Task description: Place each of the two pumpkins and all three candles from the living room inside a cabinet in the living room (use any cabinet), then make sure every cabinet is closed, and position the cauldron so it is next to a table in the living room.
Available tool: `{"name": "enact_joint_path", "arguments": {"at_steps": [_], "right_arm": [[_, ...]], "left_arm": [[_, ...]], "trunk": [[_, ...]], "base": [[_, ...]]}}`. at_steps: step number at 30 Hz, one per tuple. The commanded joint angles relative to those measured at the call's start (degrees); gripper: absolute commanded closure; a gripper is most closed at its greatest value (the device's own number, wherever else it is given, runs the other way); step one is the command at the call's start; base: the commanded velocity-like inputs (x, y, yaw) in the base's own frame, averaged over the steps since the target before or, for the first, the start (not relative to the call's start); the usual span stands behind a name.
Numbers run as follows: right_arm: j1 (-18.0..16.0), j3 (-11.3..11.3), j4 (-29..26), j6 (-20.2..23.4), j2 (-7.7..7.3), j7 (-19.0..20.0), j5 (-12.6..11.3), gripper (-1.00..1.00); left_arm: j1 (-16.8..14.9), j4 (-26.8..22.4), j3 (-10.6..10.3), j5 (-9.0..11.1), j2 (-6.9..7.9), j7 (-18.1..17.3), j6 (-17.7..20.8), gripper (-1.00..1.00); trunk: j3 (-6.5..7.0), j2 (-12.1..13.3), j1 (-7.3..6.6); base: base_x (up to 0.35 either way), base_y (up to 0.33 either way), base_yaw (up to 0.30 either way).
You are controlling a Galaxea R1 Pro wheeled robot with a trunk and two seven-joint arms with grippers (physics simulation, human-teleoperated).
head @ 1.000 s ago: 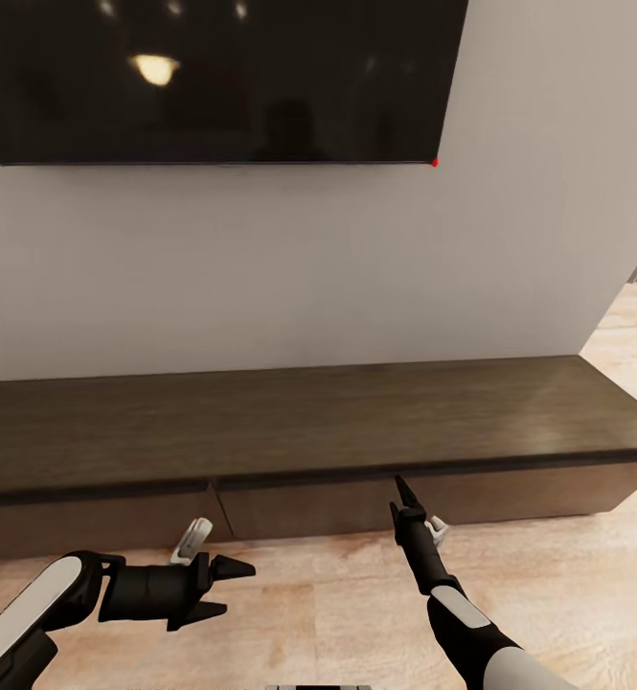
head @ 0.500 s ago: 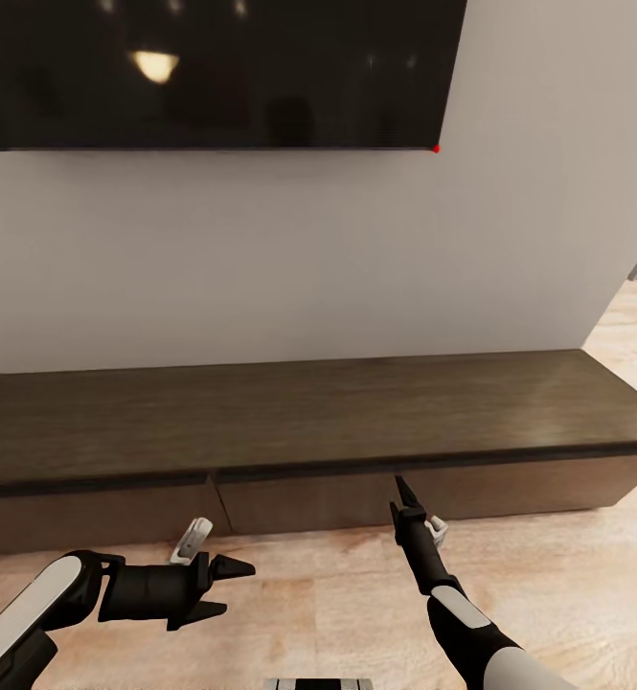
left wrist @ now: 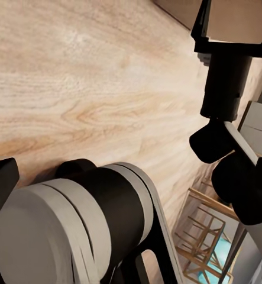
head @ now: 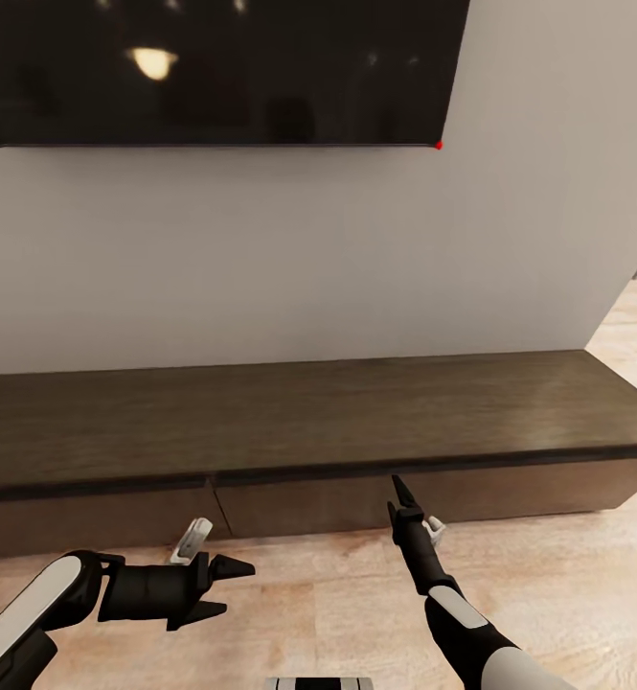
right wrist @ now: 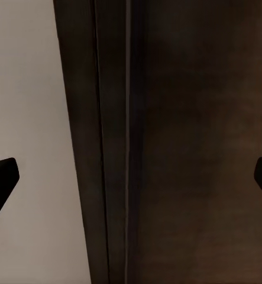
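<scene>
The long dark cabinet [head: 308,422] runs along the far wall under a black screen [head: 213,67], drawer fronts flush, while the right pincer [head: 398,489], spread empty, points at its upper front edge and the left pincer [head: 227,585], spread empty, hangs over the wooden floor [head: 337,594].

Dark brown cabinet [head: 308,422], faint wood grain, just ahead of black right gripper [head: 401,493]. Pale oak-grain floor [head: 337,594] under black left gripper [head: 227,585]; white arm shells behind both. Grey-white wall [head: 318,259] above cabinet. Glossy black screen [head: 213,67], red dot at corner.
</scene>
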Motion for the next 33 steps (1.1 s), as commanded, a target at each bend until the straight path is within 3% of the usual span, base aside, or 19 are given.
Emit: {"name": "enact_joint_path", "arguments": {"at_steps": [1, 17, 24, 33], "right_arm": [[-0.05, 0.49, 0.06, -0.11, -0.01, 0.22, -0.57, -1.0], [-0.05, 0.78, 0.06, -0.1, -0.13, 0.35, -0.49, -1.0], [-0.05, 0.8, 1.35, 0.02, -0.25, 3.99, 0.33, -1.0], [-0.05, 0.8, 2.2, 0.05, -0.25, 4.44, 0.41, -1.0]], "left_arm": [[-0.04, -0.06, -0.06, 0.61, 0.04, 0.56, -0.04, -1.0], [-0.04, -0.03, -0.47, 0.59, -0.05, 0.56, -0.04, -1.0], [-0.04, -0.08, -0.63, 0.58, -0.05, 0.56, -0.04, -1.0], [-0.04, -0.03, -0.76, 0.55, -0.05, 0.56, -0.05, -1.0]], "trunk": [[-0.05, -0.02, 0.0], [-0.05, -0.02, 0.0], [-0.05, -0.02, 0.0], [-0.05, -0.02, 0.0]], "base": [[0.047, 0.0, 0.0], [0.057, -0.002, 0.0], [0.0, 0.0, 0.0], [0.089, -0.051, 0.0]]}}
